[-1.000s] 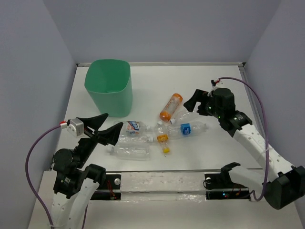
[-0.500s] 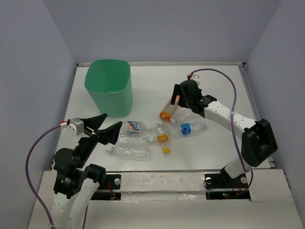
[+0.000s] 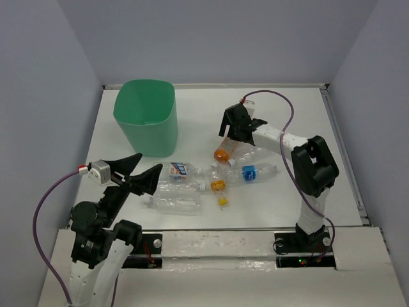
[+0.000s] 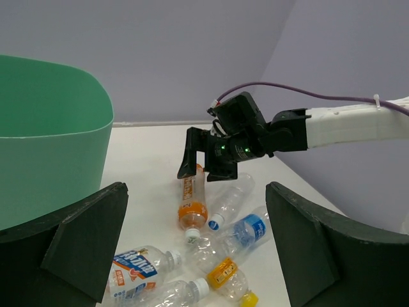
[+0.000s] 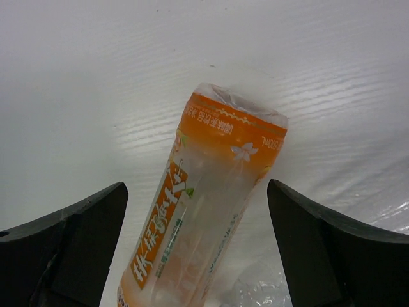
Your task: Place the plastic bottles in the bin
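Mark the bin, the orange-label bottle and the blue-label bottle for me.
bin [image 3: 148,133], top external view, front wall.
orange-label bottle [image 5: 208,204], right wrist view, label at mid-body.
blue-label bottle [image 3: 249,172], top external view, blue label.

Mint-green bin [image 3: 146,118] upright; plastic bottles [image 3: 249,172] lying clustered nearby, outside it
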Robot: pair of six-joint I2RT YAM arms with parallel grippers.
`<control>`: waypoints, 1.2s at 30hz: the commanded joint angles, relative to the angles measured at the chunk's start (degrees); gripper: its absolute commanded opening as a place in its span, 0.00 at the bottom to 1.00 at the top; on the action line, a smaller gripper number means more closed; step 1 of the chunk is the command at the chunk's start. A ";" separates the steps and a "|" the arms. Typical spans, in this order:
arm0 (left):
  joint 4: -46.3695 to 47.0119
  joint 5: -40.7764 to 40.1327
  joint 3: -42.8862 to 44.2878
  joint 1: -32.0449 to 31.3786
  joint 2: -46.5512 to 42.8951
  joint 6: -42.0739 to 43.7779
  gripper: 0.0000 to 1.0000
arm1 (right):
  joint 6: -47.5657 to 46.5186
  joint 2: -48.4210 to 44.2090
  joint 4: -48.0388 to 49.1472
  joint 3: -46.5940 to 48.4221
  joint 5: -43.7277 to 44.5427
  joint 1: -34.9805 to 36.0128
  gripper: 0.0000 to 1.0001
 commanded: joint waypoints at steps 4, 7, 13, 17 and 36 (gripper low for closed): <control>1.68 -0.12 1.70 -0.48 -1.11 0.24 0.99 | 2.25 4.97 1.85 6.05 0.68 -0.57 0.94; 1.77 -0.12 1.70 -0.48 -1.19 0.15 0.99 | 2.16 7.08 1.76 7.71 0.24 -0.57 0.92; 1.68 -0.12 1.70 -0.48 -1.19 0.24 0.99 | 4.00 10.86 1.68 11.76 0.06 -0.57 0.82; 1.68 -0.20 1.79 -0.48 -0.93 0.24 0.99 | 5.50 11.49 2.64 12.64 2.34 -0.57 0.71; -0.69 -11.52 2.75 -0.40 -0.31 -3.62 0.99 | -8.55 -9.85 20.31 10.96 0.68 1.01 0.45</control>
